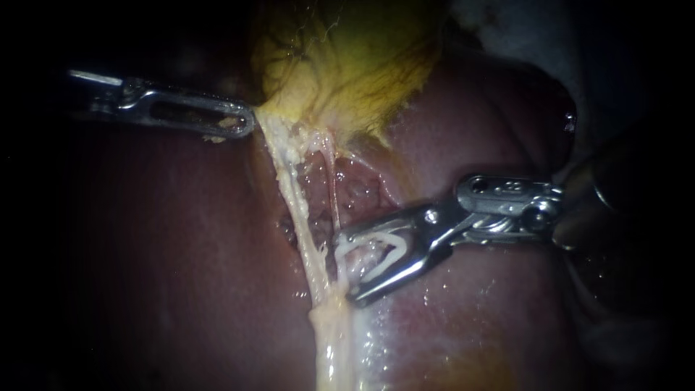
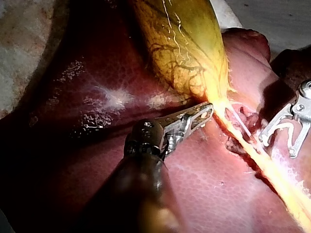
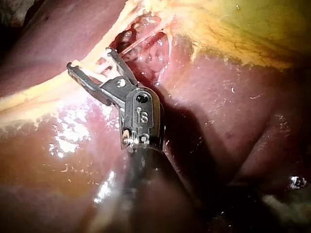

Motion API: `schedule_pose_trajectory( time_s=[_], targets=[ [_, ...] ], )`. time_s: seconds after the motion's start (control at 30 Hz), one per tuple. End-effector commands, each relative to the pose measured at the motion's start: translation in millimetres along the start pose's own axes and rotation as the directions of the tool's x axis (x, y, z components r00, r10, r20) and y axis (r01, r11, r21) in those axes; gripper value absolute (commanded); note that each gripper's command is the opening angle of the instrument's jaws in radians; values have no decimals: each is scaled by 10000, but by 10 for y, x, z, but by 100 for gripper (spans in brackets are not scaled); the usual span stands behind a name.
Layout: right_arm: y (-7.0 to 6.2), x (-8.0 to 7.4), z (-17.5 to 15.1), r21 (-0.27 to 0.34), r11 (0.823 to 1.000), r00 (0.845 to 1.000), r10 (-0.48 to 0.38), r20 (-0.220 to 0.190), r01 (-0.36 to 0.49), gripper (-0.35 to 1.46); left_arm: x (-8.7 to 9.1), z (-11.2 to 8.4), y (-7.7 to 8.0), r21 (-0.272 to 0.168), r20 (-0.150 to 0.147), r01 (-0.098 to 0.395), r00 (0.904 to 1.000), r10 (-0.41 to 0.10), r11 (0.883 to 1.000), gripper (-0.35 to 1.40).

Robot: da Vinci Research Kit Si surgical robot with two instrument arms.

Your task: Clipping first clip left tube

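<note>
White clip [image 1: 378, 250] is sitting spread between both jaws of the right instrument [image 1: 347, 270], its mouth lying just beside the left tube [image 1: 302, 230] on the liver [image 1: 181, 253]. Left instrument [image 1: 248, 120] is clenching the gallbladder [image 1: 347, 65] at its neck.

Gallbladder [image 1: 347, 65] lies on the liver [image 1: 181, 253], and a tube [image 1: 300, 217] descends from its lower edge. Left instrument [image 1: 246, 122] grips the gallbladder's left edge. Right instrument [image 1: 346, 269], with a clip [image 1: 391, 239] between its jaws, sits just right of the tube.

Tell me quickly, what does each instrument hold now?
Left instrument: shut on the edge of the gallbladder.
Right instrument: jaws apart, holding a clip between them.
</note>
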Motion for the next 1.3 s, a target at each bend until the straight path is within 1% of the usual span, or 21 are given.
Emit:
schedule_pose_trajectory(
  time_s=[0.03,0.33,0.53,0.9,1.1,1.17,1.3],
  targets=[
    [2,-2,2,19,10000,10000,52,-7,-52,56,0,0,0,1,0,0,10000,0,10000,-35],
    [23,-24,10,51,9996,9996,263,104,-263,57,0,0,0,1,0,0,10000,0,10000,-35],
    [34,-33,12,12,9993,9992,378,123,-378,57,0,0,0,1,0,0,10000,0,10000,-35],
    [48,-38,22,41,9984,9984,558,-59,-558,57,0,1,0,-2,2,1,10000,-1,10000,-35],
    [54,-40,33,202,9982,9984,558,-33,-557,57,0,1,0,-3,2,1,10000,-1,10000,-35],
    [55,-40,36,326,9978,9983,578,-54,-576,57,0,1,0,-3,2,1,10000,-1,10000,-35],
    [57,-37,44,781,9953,9981,592,-142,-579,56,0,1,0,-2,2,1,10000,-1,10000,-35]
  ],
)
